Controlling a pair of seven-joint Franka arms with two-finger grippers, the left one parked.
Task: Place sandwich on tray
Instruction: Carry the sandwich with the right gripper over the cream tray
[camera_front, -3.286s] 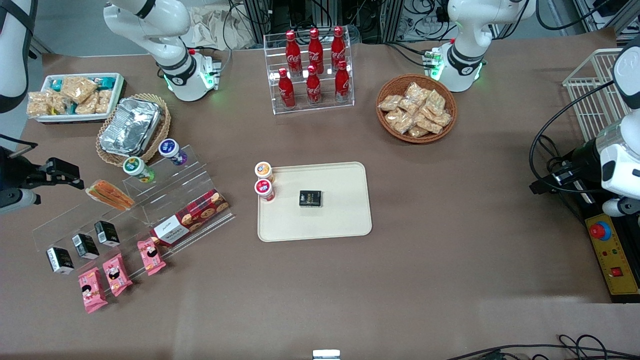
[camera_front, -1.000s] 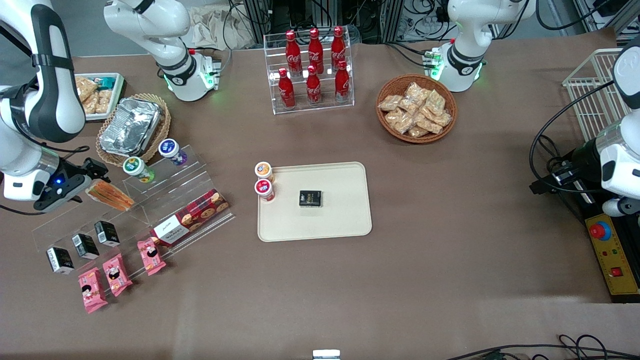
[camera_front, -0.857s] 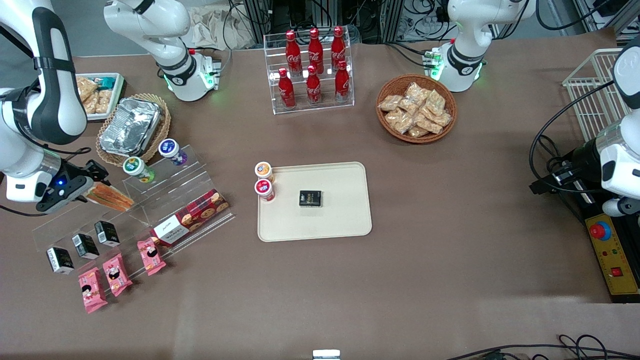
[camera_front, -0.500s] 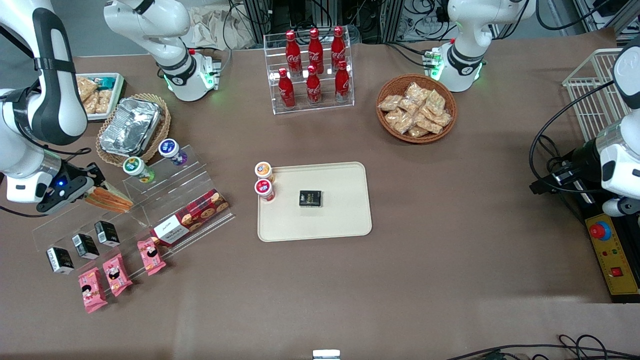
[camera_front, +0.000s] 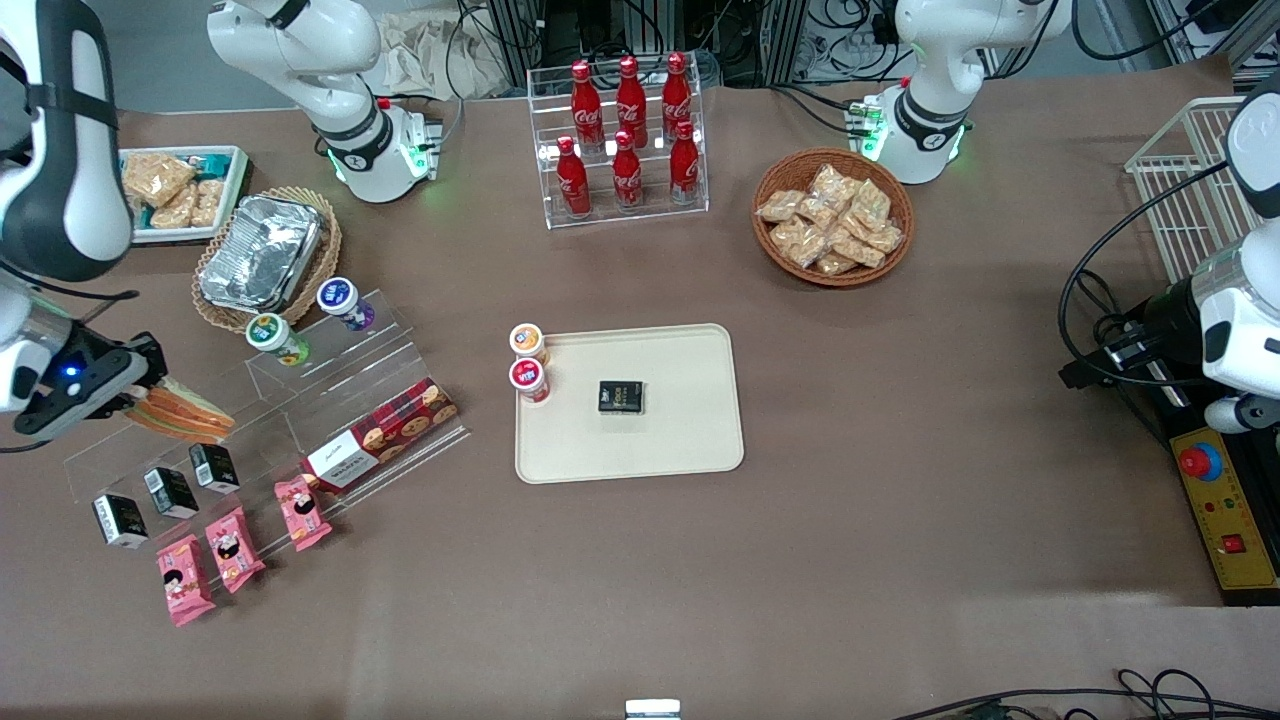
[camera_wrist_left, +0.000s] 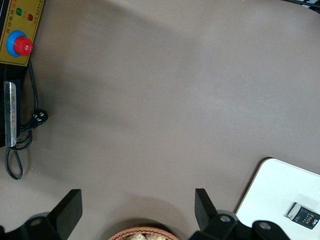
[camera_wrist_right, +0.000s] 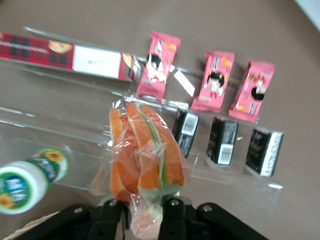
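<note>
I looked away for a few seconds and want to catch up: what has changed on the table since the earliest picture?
The gripper came in at the working arm's end of the table, shut its jaws on the sandwich and has carried it off its spot on the clear display stand, a little nearer the front camera. The tray, with its black box and two cups, stayed put.

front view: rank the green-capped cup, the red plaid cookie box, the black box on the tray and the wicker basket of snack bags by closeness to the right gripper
The gripper holds the wrapped sandwich over the clear stand.
1. Green-capped cup, on the stand.
2. Red plaid cookie box, on the stand's low step.
3. Small black box, on the cream tray.
4. Round wicker basket of snack bags, toward the parked arm's end.
</note>
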